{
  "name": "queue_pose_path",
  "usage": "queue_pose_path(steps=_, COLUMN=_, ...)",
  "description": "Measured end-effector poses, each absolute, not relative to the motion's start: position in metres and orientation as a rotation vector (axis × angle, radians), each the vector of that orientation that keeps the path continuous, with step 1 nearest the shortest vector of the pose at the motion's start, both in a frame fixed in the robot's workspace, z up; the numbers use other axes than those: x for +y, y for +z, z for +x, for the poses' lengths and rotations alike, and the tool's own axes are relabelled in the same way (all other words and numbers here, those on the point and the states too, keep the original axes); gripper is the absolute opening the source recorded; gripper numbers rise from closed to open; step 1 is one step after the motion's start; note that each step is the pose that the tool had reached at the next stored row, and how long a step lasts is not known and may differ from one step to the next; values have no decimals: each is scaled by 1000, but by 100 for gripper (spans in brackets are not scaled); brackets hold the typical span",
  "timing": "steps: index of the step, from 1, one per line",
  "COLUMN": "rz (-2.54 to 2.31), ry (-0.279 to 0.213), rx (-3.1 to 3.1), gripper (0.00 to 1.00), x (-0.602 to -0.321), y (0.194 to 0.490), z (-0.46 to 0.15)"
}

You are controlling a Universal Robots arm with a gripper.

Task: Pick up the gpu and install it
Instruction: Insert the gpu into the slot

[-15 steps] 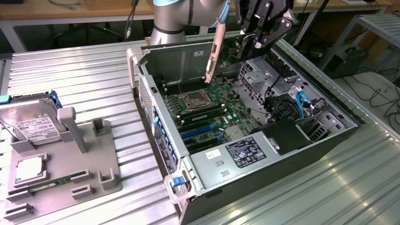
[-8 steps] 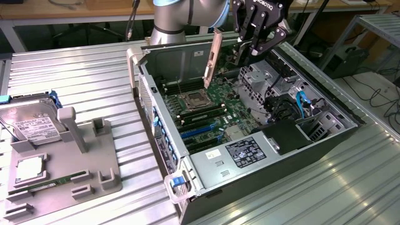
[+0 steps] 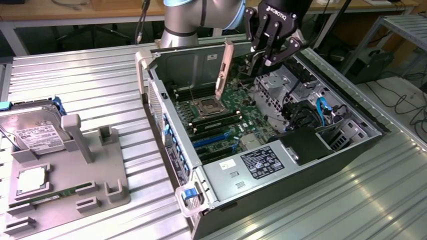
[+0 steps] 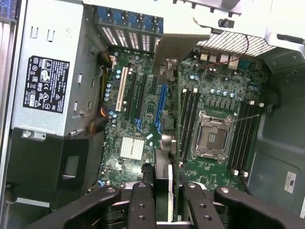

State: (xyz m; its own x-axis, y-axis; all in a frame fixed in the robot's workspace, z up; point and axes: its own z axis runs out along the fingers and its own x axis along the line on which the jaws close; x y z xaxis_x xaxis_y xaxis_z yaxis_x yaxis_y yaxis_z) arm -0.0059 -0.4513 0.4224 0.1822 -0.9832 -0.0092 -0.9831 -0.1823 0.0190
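Observation:
My gripper (image 3: 265,62) hangs over the far end of the open computer case (image 3: 175,150), shut on the gpu (image 3: 228,64). The card stands on edge, its long silver bracket strip pointing up toward the case's back wall, above the motherboard (image 3: 247,117). In the wrist view the gpu (image 4: 163,179) shows edge-on, pinched between the two black fingers (image 4: 142,202), and its bracket (image 4: 177,47) reaches toward the slotted rear panel. Below it lie the expansion slots (image 4: 161,102), one of them blue, all without cards.
The CPU socket (image 3: 208,106) and memory slots lie beside the card's path; the power supply (image 3: 257,162) fills the near end of the case. At the exterior view's left, a grey fixture (image 3: 100,170) holds a hard drive (image 3: 37,131), a memory stick (image 3: 63,192) and a processor chip (image 3: 30,180).

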Motion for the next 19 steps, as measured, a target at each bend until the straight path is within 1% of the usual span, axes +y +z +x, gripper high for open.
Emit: queue_pose_path(steps=19, rz=2278, ry=-25, rx=-2145, gripper=28, x=-450, y=390, z=-12)
